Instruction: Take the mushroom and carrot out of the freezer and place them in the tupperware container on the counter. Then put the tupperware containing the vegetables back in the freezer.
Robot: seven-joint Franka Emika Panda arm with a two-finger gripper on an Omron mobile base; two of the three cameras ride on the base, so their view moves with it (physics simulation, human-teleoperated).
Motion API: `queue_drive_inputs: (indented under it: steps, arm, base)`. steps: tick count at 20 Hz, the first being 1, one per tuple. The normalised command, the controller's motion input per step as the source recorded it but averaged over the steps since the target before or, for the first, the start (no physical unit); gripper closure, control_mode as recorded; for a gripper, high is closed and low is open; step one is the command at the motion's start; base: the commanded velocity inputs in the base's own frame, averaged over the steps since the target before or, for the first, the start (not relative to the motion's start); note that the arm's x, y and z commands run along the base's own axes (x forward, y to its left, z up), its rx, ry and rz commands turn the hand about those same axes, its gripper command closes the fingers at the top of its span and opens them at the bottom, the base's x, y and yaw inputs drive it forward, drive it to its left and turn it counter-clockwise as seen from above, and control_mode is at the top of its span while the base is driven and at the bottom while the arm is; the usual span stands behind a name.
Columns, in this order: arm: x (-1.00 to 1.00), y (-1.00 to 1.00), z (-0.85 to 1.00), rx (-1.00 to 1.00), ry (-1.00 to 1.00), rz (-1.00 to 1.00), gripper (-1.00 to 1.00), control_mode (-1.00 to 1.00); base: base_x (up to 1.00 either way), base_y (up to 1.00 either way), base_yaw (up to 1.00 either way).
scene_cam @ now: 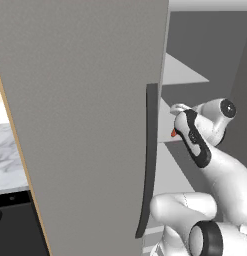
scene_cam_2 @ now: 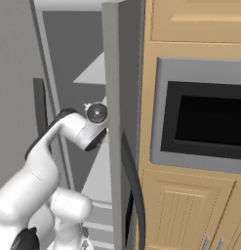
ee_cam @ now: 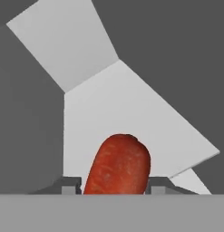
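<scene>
My gripper (ee_cam: 114,183) reaches into the open freezer (scene_cam: 85,125), past its long dark handle (scene_cam: 150,160). It is shut on the carrot (ee_cam: 118,165), an orange-red piece that rises between the two dark fingertips (ee_cam: 68,185) in the hand view. From the left base view only a small orange tip of the carrot (scene_cam: 173,133) shows beside the hand. A pale shelf (ee_cam: 131,113) lies behind it; I cannot tell whether the carrot touches it. The mushroom and the tupperware container are out of view.
The grey freezer door stands close on the arm's left, with the marble counter (scene_cam: 7,155) and the black dishwasher (scene_cam: 15,225) beyond it. On the right, another grey door panel (scene_cam_2: 117,97) with a curved handle (scene_cam_2: 134,190) borders wood cabinets and a built-in oven (scene_cam_2: 210,122).
</scene>
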Motion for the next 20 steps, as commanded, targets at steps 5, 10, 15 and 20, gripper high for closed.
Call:
queue_drive_inputs:
  steps: [5,10,15,20]
  arm:
    - [-1.0,0.0,0.88,0.0,0.01,-0.03,1.0,-1.0]
    - [-1.0,0.0,0.27,0.0,0.13,-0.06,1.0,-1.0]
    - [-0.7,0.07,0.02,0.0,0.24,-0.07,1.0,-1.0]
    - [-0.3,0.14,0.13,0.0,0.22,-0.05,1.0,-1.0]
  base:
    - [0.0,0.0,0.0]
    - [0.0,0.0,0.0]
    - [0.0,0.0,0.0]
    - [0.0,0.0,0.0]
